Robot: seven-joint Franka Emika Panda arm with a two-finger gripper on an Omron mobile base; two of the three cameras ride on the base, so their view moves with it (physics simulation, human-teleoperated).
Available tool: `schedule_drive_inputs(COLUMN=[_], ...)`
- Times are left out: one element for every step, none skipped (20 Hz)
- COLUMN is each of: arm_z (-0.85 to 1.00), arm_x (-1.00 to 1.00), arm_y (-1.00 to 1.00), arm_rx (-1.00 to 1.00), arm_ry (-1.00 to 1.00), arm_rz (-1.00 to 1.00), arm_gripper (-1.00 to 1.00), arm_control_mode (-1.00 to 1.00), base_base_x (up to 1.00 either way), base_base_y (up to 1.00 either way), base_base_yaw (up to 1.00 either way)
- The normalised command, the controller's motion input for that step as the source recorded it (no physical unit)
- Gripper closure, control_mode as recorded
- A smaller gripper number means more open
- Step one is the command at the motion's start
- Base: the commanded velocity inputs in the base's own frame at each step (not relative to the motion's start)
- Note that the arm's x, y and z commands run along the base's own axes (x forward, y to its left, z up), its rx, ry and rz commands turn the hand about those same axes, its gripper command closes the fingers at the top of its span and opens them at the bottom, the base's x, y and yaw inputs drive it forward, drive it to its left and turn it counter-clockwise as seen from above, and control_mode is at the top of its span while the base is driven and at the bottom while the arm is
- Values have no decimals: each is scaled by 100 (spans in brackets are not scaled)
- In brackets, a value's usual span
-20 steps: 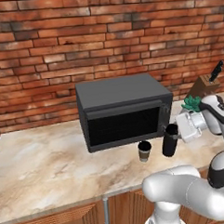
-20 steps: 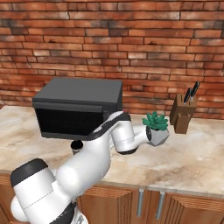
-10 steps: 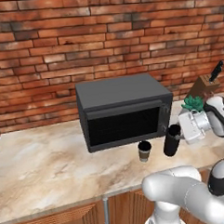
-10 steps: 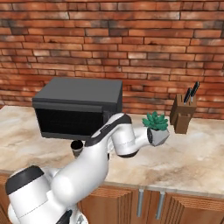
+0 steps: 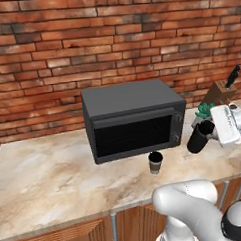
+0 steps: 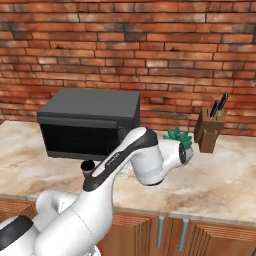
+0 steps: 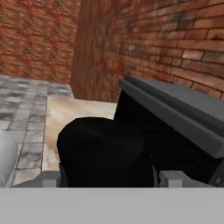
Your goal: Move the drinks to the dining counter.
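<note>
Holding: black bottle (image 5: 198, 137) tilted, lifted off the marble surface (image 5: 50, 181), clamped in the claw (image 5: 209, 133) just right of the microwave (image 5: 132, 117).
Claw: closed on the black bottle, one finger on either side of it; in the hand view the bottle (image 7: 103, 153) sits dark and wide between the grey finger bases, against the microwave's side (image 7: 175, 113).
Writing: none readable on bottle, cup or microwave; too small or plain to tell.
Bottle contents: cannot tell; body opaque black, top blurred.
Coffee cup: short dark cup with tan sleeve (image 5: 155, 162), upright on the surface just in front of the microwave's lower right corner, apart from the bottle; seen from the other side beside the arm's forearm (image 6: 88, 167). Inside dark, contents not clear.
Microwave: dark grey box, door shut, black glass front, standing against the brick wall (image 5: 113, 43).
Knife block: brown wooden block (image 6: 208, 132) at the right end of the surface, two dark handles sticking up out of it.
Plant: small green plant (image 6: 178, 137) in a light pot, between microwave and knife block, partly behind the arm's wrist.
Cabinets: wood fronts with metal handles (image 6: 159, 231) under the surface edge.
</note>
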Motion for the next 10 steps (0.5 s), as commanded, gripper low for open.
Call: schedule_drive_inputs(arm_z=[100,100,100,82,67,59,42,26,14,3], arm_x=[-87,-94,-95,-89,-90,-92,-100,-100,-100,-99], arm_y=[-19,-9,-1,0,0,0,0,0,4,17], arm_rx=[0,0,0,0,0,0,0,-1,-2,-4], arm_ry=[-27,-25,-24,-22,-21,-21,-22,-22,-23,-22], arm_rz=[0,0,0,0,0,0,0,1,3,6], arm_gripper=[100,100,100,100,100,100,100,100,100,100], arm_control_mode=[-100,-100,-100,-100,-100,-100,-100,-100,-100,-100], base_base_x=[0,0,0,0,0,0,0,0,0,0], base_base_y=[0,0,0,0,0,0,0,0,0,0], base_base_yaw=[0,0,0,0,0,0,0,0,0,0])
